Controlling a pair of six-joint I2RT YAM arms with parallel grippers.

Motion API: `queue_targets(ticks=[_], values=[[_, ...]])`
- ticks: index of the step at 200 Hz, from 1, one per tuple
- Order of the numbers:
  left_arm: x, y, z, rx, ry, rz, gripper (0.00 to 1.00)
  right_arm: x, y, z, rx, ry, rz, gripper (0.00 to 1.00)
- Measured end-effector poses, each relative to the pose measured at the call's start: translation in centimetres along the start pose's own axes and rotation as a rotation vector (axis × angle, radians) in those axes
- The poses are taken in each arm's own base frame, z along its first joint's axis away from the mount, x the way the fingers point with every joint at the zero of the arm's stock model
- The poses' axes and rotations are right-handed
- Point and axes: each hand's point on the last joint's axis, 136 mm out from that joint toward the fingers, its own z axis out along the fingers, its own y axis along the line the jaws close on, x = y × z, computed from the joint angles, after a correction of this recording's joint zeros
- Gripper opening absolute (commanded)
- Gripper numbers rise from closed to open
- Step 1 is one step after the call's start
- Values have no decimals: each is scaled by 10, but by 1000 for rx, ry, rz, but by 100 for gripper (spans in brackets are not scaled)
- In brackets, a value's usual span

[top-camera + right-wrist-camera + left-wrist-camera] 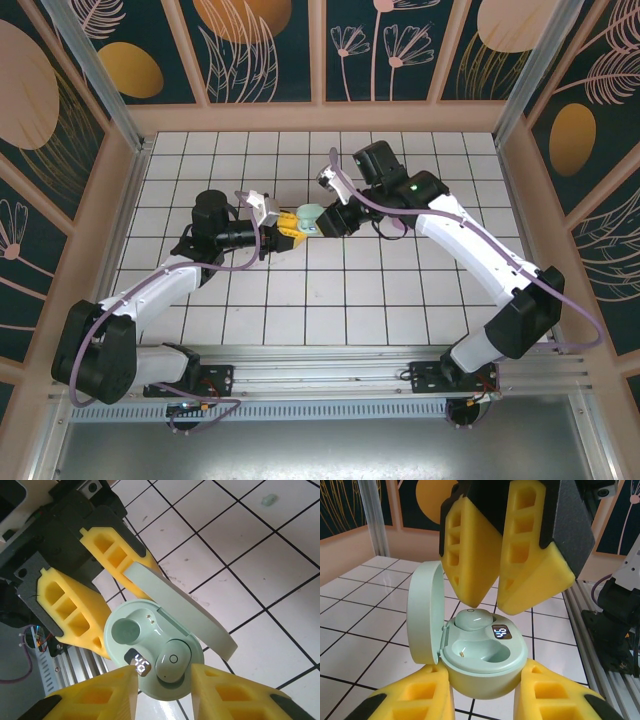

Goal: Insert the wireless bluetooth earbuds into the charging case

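Right wrist view: the left end effector (95, 587) clamps the pale mint green, pebble-shaped plastic charging case (115, 652), its lid (185, 612) open toward two o'clock. One rounded mint green plastic earbud (172, 666) sits in the well at the case's five o'clock. The other well (127, 630), at ten o'clock, is empty. The right end effector (495, 605) hangs just above the bud, fingers narrowly parted, gripping nothing. We judge this bud seated, or nearly so. To do this well, we lift straight up clear of the lid and hold the case level. Then we fetch the small mint piece (270, 500) on the white tiled table (240, 570) at one o'clock, probably the second bud.
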Motion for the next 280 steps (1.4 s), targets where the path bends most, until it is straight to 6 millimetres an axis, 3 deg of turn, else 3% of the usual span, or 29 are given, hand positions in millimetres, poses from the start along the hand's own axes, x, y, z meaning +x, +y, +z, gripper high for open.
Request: queue_targets(ticks=[70,116,148,175,226,280], values=[[-9,-2,-3,-16,-32,26,10,-21,-2,-18,30,-83,0,37],[-3,-1,-8,-51,-39,10,9,-47,-41,-67,137,-269,101,43],[3,3,-17,-100,-55,-8,8,-52,-63,-74,171,-324,190,44],[9,7,-25,-157,-69,-25,7,-53,-81,-52,156,-307,283,43],[8,4,-53,-300,-122,-1,2,-38,-143,32,156,-191,515,41],[-1,3,-70,-403,-167,34,0,-83,-172,116,111,-164,538,39]])
